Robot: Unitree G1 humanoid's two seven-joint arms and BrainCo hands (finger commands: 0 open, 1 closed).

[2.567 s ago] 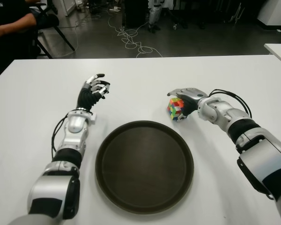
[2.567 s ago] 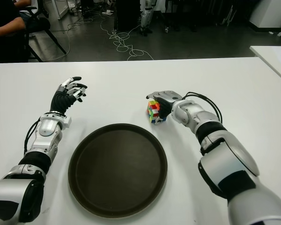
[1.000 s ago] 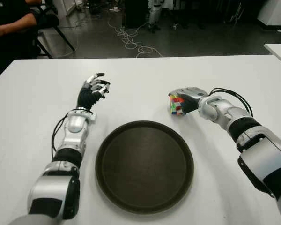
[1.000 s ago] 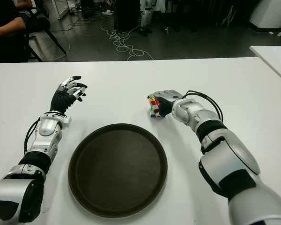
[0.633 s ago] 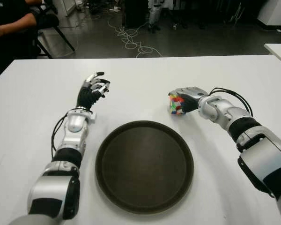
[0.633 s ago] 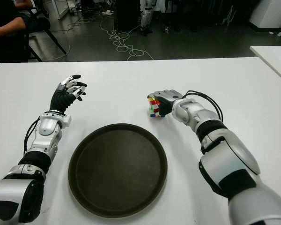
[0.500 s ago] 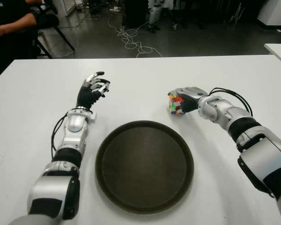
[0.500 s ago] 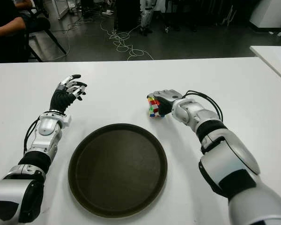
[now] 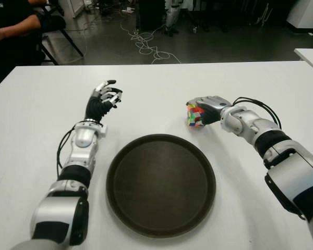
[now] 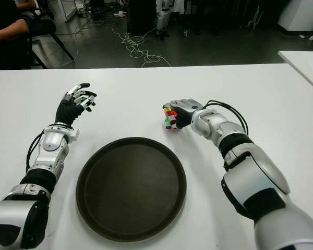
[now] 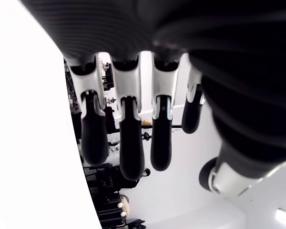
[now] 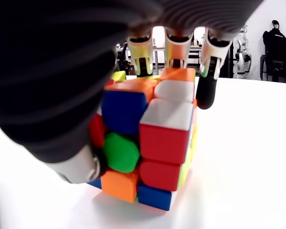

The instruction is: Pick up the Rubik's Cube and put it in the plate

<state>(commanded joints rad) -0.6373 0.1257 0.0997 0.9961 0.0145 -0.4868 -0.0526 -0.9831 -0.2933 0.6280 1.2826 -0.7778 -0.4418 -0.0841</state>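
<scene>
Eye views: the right hand (image 9: 208,105) gripped the cube (image 9: 194,115) beyond the plate (image 9: 160,185) on the table (image 9: 156,88). The left hand (image 9: 101,101) showed left of the plate.

Left wrist view: fingers (image 11: 126,143) loosely extended, holding nothing.

Right wrist view: fingers (image 12: 207,86) wrapped over the cube (image 12: 148,143).

This is a robotics lab or workshop. A plain white table (image 9: 161,83) fills the foreground, and behind it is a dark bare floor (image 9: 198,47) with loose white cables (image 9: 146,44) trailing across the upper middle of the frame. At the upper left a person (image 9: 10,26) sits on a black chair (image 9: 57,28). The legs of another robot (image 10: 163,13) stand at the top centre.
</scene>
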